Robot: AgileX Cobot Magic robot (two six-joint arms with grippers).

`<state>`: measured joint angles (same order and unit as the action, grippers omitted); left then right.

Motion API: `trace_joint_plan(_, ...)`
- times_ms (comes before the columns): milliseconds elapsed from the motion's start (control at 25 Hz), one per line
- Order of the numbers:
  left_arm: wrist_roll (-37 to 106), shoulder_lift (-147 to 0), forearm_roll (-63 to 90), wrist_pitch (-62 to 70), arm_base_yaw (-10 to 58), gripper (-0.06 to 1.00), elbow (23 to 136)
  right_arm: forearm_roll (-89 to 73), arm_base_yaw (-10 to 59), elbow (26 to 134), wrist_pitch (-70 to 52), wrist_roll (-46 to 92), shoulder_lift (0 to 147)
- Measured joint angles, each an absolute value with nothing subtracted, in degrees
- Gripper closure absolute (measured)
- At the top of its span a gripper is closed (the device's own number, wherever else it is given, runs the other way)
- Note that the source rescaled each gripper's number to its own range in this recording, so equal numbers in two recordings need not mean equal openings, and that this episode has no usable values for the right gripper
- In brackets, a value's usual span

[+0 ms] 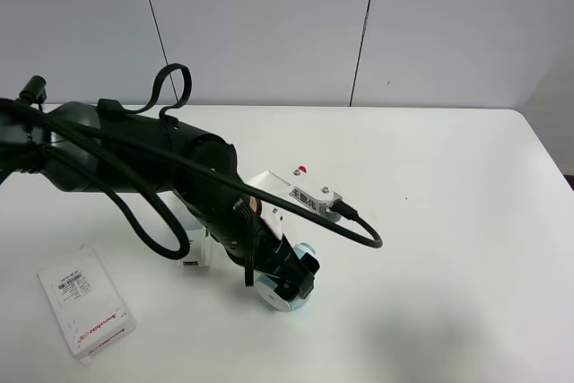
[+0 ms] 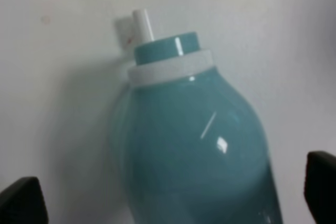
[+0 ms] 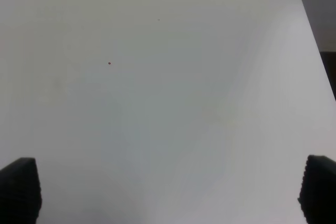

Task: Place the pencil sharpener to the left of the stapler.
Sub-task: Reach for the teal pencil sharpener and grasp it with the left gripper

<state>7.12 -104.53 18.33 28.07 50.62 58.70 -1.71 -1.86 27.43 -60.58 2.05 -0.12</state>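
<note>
- flat white box [image 1: 87,300], well left of the pencil sharpener [image 1: 269,293]: sticker [image 1: 76,283] on its top is carrying a few lines of small black print, poss. a barcode. Too small to read.
- same box, on the part farther from the sharpener's row & nearer the cam: red brand word [image 1: 100,320] is running along it. Letters are blurring, can't make it out.
- white label strip [image 1: 306,195] on the grey bracket [image 1: 330,196], just behind the sharpener & a bit right: showing approx. 3 black chars, looking Chinese, not resolving.
- small red mark [image 1: 300,169], further behind the sharpener: looking like a dot, no letters coming through.
</note>
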Motion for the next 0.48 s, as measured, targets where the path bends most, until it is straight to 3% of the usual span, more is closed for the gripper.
trace_joint_plan(480,7.1,-110.4,18.2,29.7,50.9,-0.06,63.2,-1.7,-1.9,27.4,-60.6,2.1,-0.1)
